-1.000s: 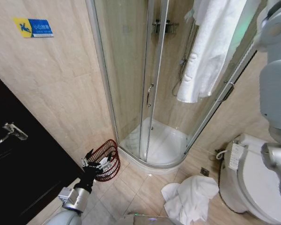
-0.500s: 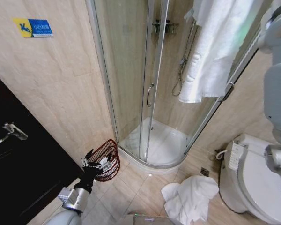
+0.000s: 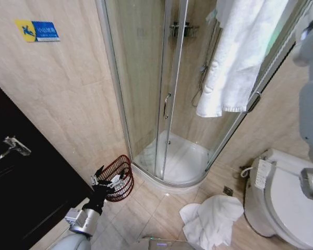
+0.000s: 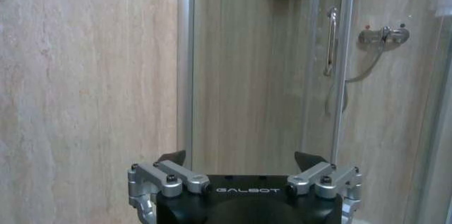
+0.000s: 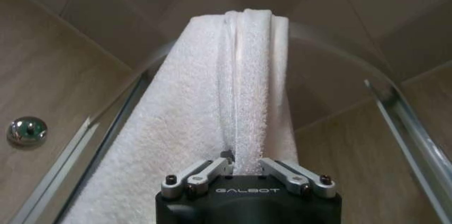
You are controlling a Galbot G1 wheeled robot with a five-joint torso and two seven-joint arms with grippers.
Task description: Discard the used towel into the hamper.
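A fold of the towel draped over the shower rail is pinched by the right gripper, while the left gripper is held open beside the hamper.

"GALBOT" on left claw, right claw

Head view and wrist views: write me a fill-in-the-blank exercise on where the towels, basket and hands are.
1. The right hand is shut on the white towel draped over the top of the ____.
2. The reddish basket stands on the ____.
3. The left hand hangs open beside the ____.
4. Another white towel lies crumpled beside the ____.

Missing words: shower; floor; basket; toilet
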